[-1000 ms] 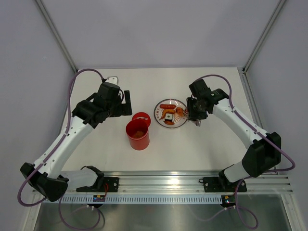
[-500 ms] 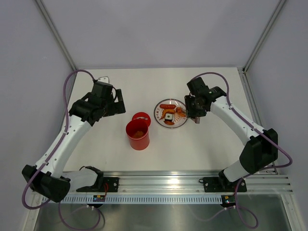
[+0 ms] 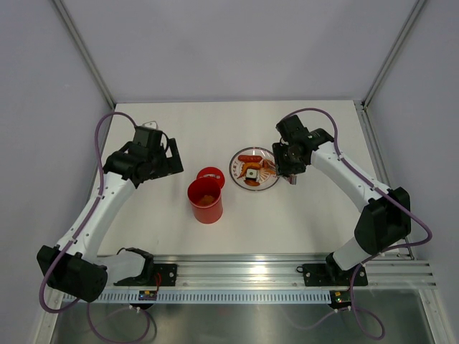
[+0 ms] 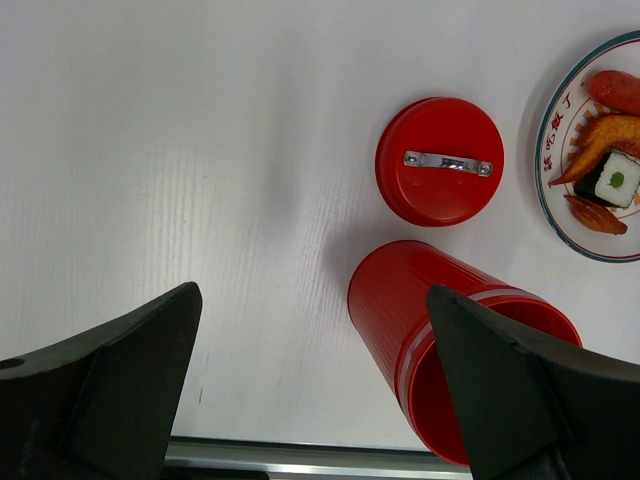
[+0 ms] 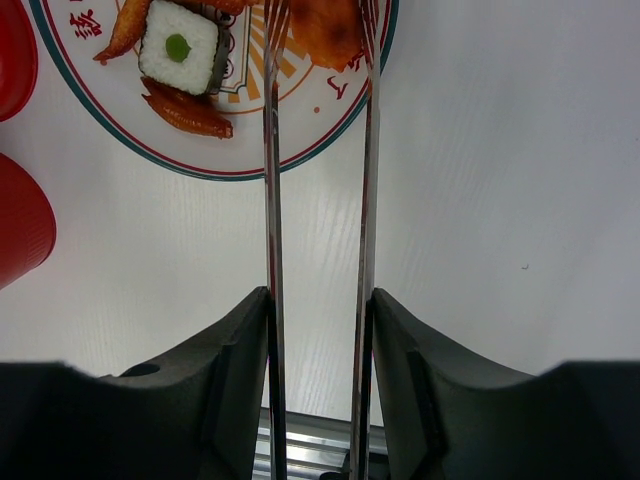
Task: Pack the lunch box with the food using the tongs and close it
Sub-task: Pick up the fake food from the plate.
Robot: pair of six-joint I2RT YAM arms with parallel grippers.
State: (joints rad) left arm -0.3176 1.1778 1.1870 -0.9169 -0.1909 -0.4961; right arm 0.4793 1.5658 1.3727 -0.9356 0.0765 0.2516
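The red lunch box (image 3: 206,201) stands open and upright, with an orange-brown piece inside. Its lid (image 3: 210,175) lies flat just behind it, pale handle up (image 4: 447,162). My right gripper (image 5: 320,300) is shut on the grey tongs (image 5: 270,200). The tongs' two arms stand apart, their tips over the right part of the plate (image 5: 250,166), either side of a fried bit (image 5: 330,25). A black-and-white roll (image 5: 180,45), another fried bit (image 5: 186,113) and a red sausage (image 4: 615,90) also lie on the plate. My left gripper (image 4: 312,310) hangs open and empty, left of the lunch box (image 4: 450,330).
The white plate with orange pattern (image 3: 236,172) sits right of the lid. Grey walls enclose the table on three sides. A metal rail (image 3: 237,269) carrying the arm bases runs along the near edge.
My left arm has drawn back to the left, away from the lunch box and lid. My right gripper has barely moved, and the tongs' arms have spread a little.
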